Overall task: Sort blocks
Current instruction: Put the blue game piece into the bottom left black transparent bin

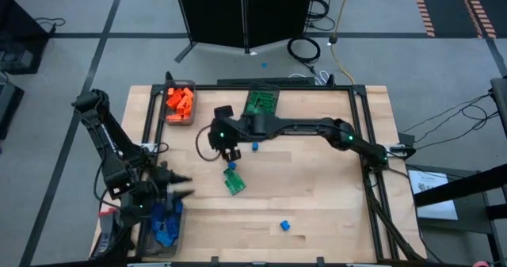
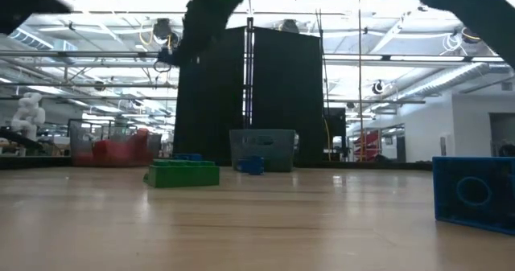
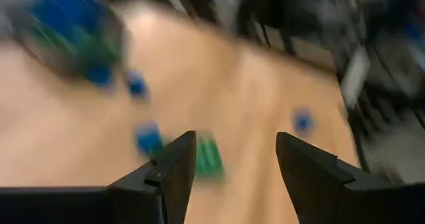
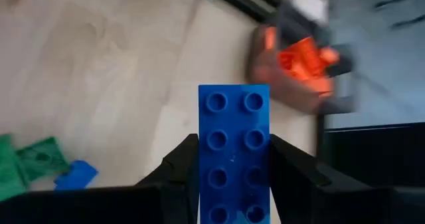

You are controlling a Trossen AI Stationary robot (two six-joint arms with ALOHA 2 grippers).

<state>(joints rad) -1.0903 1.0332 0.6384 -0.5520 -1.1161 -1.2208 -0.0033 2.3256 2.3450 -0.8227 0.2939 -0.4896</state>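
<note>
My right gripper (image 1: 230,151) hangs over the table's middle, shut on a blue eight-stud brick (image 4: 234,137). Loose bricks lie on the wood nearby: a green one (image 1: 234,183) with a small blue one (image 1: 230,165) beside it, another blue one (image 1: 255,146), and a blue one (image 1: 284,226) toward the near edge. My left gripper (image 1: 184,186) is open and empty at the near left, above a bin of blue bricks (image 1: 164,229); the left wrist view shows its fingers (image 3: 174,167) apart. The low view shows the green brick (image 2: 183,174) flat on the table. My right gripper (image 4: 234,184) pinches the blue brick between its two fingers, one on each long side (image 4: 203,164) near one end. The fingers lie along the brick, whose free end sticks out ahead of them. The brick is lifted clear of the table, studs facing the wrist camera.
A bin of orange bricks (image 1: 180,101) stands at the far left corner and a bin of green bricks (image 1: 262,102) at the far middle. Black rails frame the table edges. Bare wood (image 1: 333,196) covers the right half.
</note>
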